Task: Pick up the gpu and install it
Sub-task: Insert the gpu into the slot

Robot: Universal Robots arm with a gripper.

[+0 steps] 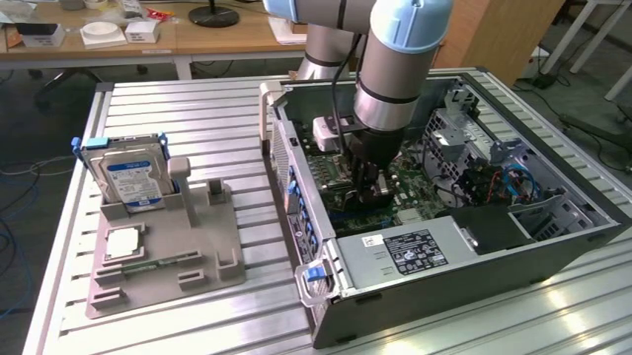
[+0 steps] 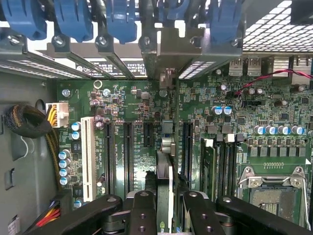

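The gpu (image 2: 165,196), a thin card seen edge-on with a silver bracket end, stands upright over the motherboard (image 2: 137,122), long axis running 6 to 12 o'clock. The gripper (image 2: 165,208) jaws are clamped on it.

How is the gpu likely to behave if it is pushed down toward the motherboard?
Probably stiff: the gpu stands edge-on, straight and thin, in the claw. Likely fragile, being a thin board. It may tilt sideways unless kept square over the motherboard slots.
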